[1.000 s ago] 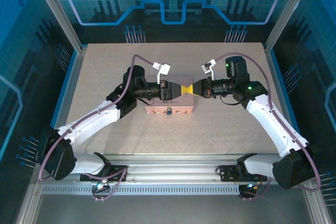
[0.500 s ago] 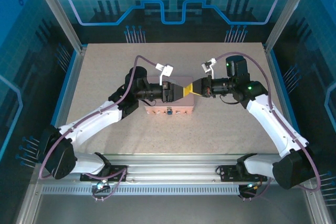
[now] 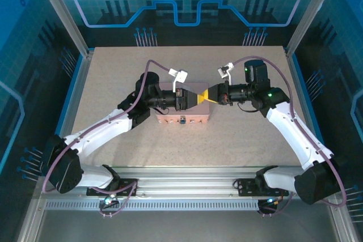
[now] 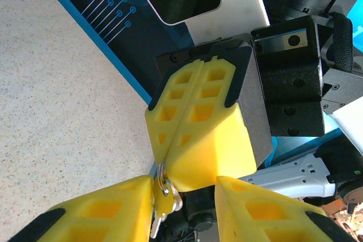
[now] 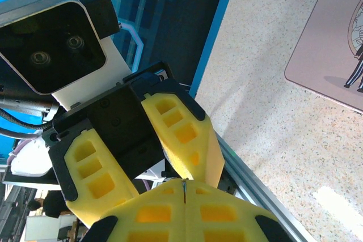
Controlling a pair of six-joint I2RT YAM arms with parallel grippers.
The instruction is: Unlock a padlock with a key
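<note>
Above the pink box (image 3: 184, 118), both grippers meet tip to tip. My right gripper (image 3: 209, 96) is shut; a thin metal edge (image 5: 185, 188) shows in the seam between its yellow fingers. In the left wrist view, a ring in the tip of the right gripper (image 4: 173, 171) carries the key (image 4: 163, 199), a yellow-headed one with a silver blade. My left gripper (image 4: 184, 184) stands with its jaws apart on either side of that tip. The key rests against its left finger (image 4: 102, 211). The tiny blue padlock (image 3: 182, 120) sits at the box's front edge.
The pink box (image 5: 334, 38) with its cartoon picture lies mid-table below the grippers. Blue enclosure walls and aluminium posts (image 3: 62, 15) ring the speckled table (image 3: 113, 72). Cables loop over both wrists.
The left gripper's jaws have drawn closer together around the right gripper's tip. Both arms have hardly shifted, and the right gripper stays shut.
</note>
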